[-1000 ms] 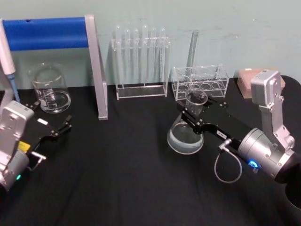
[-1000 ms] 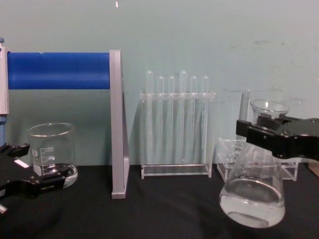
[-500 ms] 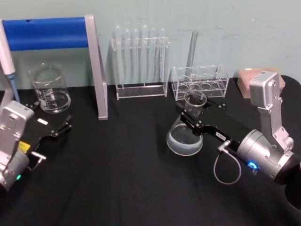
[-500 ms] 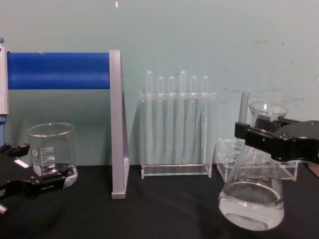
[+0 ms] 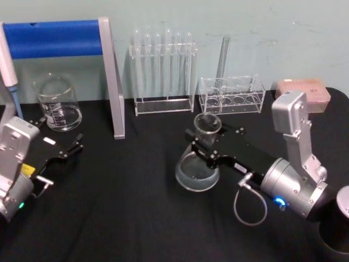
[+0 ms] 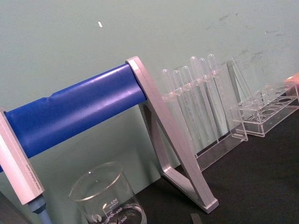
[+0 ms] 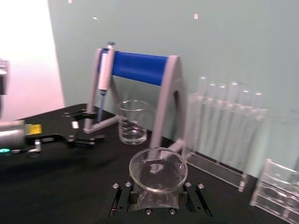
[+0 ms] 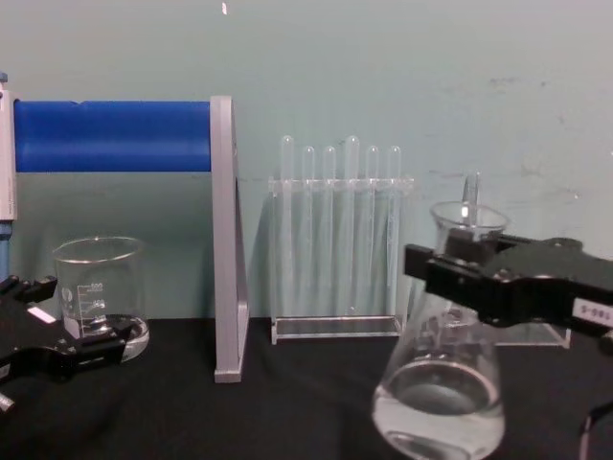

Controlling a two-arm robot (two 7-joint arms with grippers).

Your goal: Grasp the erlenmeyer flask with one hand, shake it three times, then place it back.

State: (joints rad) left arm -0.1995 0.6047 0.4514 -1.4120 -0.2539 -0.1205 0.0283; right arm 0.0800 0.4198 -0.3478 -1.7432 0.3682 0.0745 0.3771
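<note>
As R pincer [image 5: 203, 143] grips erlenmeyer flask [image 8: 438, 398], chest cam shows liquid.

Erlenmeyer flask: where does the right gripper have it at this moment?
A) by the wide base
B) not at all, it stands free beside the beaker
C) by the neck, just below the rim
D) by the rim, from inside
C: the right gripper is clamped across the neck of the erlenmeyer flask just under its flared rim, with the wide, liquid-holding base below the fingers.
</note>
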